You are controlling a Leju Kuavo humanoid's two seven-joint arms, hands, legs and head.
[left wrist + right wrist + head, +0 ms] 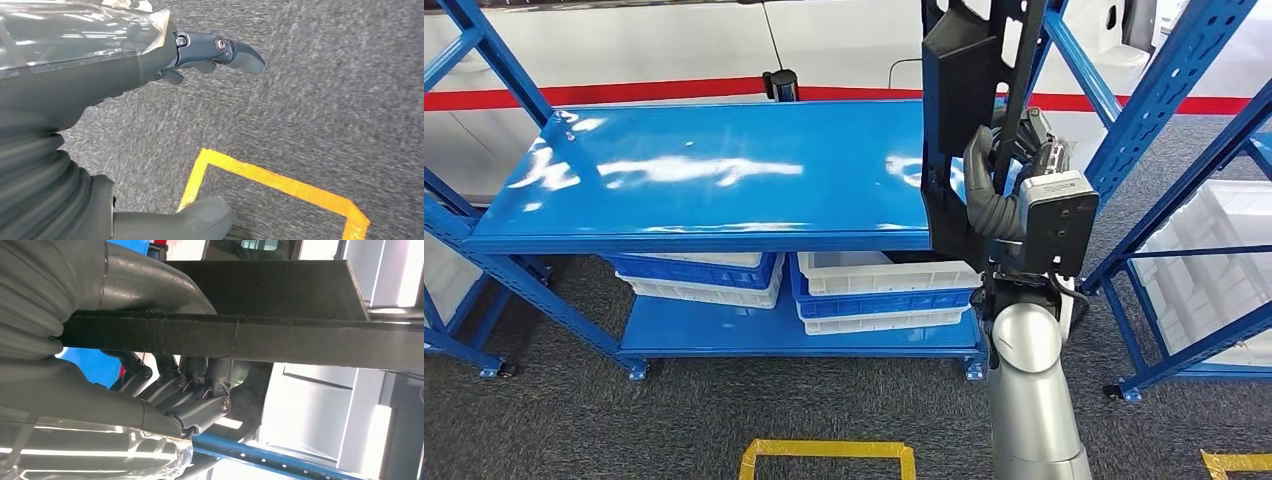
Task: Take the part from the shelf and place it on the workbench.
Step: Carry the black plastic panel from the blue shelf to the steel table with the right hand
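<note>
A: Where is the part [959, 110] at this moment?

B: In the upper right of centre in the head view. It is a dark, flat, angular piece held upright, and it stands in front of the right end of the blue surface [714, 170], hiding that corner. A thin black bar of it runs up to the top edge of the frame.

A: What has hold of it?

B: The right hand [1009, 160]. Its grey thumb and dark fingers are wrapped around the part, and the silver arm rises to it from the bottom of the frame. In the right wrist view the fingers [187, 385] curl in under a dark edge of the part [280, 340], which crosses the frame from side to side.

A: And the left hand?

B: The left hand [165, 75] hangs over grey carpet [325, 85], with a corner of yellow floor tape [270, 180] in the lower middle of the frame. One dark finger [225, 52] reaches out straight and the thumb lies well apart from it; it holds nothing.

A: Anything under the blue surface?

B: White and blue bins [879, 290] stacked on the lower shelf, lower centre of the head view. More blue racking [1169, 100] stands at the right edge.
</note>
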